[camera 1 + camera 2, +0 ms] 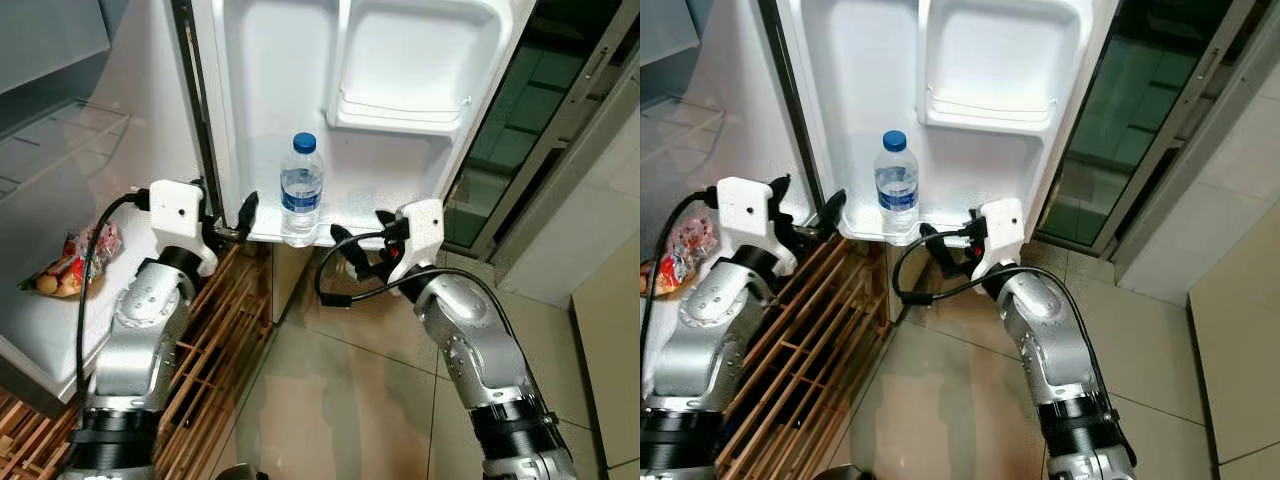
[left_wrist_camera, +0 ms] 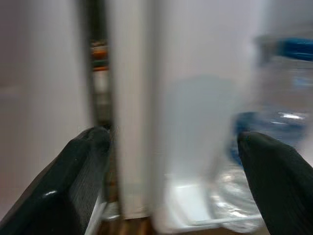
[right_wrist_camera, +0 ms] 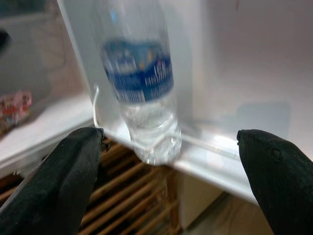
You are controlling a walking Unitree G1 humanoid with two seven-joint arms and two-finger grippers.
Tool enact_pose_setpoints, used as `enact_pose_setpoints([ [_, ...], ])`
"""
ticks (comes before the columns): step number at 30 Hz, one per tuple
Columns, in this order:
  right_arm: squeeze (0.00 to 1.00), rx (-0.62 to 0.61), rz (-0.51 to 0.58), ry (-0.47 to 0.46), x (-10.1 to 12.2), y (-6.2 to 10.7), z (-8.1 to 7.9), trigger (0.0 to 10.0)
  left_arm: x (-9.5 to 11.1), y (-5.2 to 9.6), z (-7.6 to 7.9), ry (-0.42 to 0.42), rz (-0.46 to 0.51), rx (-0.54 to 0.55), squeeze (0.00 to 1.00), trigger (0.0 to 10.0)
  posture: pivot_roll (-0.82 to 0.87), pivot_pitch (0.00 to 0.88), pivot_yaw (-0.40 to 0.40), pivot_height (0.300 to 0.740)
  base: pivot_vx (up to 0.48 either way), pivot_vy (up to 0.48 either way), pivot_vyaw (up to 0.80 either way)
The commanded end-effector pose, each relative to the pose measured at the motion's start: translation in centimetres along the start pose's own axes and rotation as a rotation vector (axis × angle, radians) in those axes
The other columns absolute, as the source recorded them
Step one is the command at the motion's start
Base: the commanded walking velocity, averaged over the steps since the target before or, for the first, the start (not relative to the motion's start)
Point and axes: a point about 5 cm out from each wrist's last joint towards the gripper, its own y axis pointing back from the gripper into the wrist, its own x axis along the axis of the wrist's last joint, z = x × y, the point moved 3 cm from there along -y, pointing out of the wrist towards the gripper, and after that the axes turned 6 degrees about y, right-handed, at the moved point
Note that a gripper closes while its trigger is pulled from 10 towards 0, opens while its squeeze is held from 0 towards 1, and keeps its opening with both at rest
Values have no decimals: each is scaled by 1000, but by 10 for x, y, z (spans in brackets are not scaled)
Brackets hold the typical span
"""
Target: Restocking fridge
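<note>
A clear water bottle [image 1: 302,190] with a blue cap and blue label stands upright on the bottom shelf [image 1: 400,225] of the open white fridge door. My left gripper [image 1: 228,215] is open at the door's hinge-side edge, just left of the bottle and not touching it. In the left wrist view the bottle [image 2: 274,147] sits beside one finger. My right gripper [image 1: 362,232] is open a little right of the bottle, in front of the shelf's rim. The right wrist view has the bottle [image 3: 142,83] ahead, between the spread fingers and beyond their tips.
A colourful snack packet [image 1: 75,265] lies on a shelf inside the fridge at left. A wooden slatted rack [image 1: 220,340] stands below the door. A moulded door bin [image 1: 400,90] is above the bottle. Glass sliding doors [image 1: 520,130] and tiled floor [image 1: 330,400] lie to the right.
</note>
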Motion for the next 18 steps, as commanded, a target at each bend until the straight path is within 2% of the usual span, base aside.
enact_pose_setpoints([
  [1, 0, 25, -16, -10, 2, -6, -1, 10000, 15, -4, -22, 50, 25, 81, 0, 10000, 81, 0, -66, 740, 0, 0, 0],
  [3, 0, 56, -30, -22, 1, -14, -7, 10000, 24, -3, -45, 74, 40, 154, 0, 10000, 91, 0, -66, 740, 0, 0, 0],
  [4, 0, 95, -37, -37, 2, -22, -15, 10000, 32, -2, -58, 76, 55, 195, 0, 10000, 98, 0, -68, 740, 0, 0, 0],
  [5, 0, 95, -37, -37, 2, -22, -15, 10000, 32, -2, -58, 76, 55, 195, 0, 10000, 98, 0, -68, 740, 0, 0, 0],
  [6, 0, 137, -39, -51, 4, -28, -24, 10000, 36, -1, -63, 72, 61, 208, 0, 10000, 107, 0, -71, 740, 0, 0, 0],
  [11, 0, 189, -35, -82, 6, -35, -35, 10000, 38, 3, -61, 59, 61, 202, 0, 10000, 124, 0, -79, 740, 0, 0, 0],
  [15, 0, 249, -34, -94, 10, -43, -48, 10000, 32, 9, -57, 73, 39, 202, 0, 10000, 138, 0, -90, 740, 0, 0, 0],
  [18, 0, 259, -36, -89, 10, -44, -50, 10000, 32, 11, -56, 77, 35, 203, 0, 10000, 140, 0, -93, 740, 0, 0, 0],
])
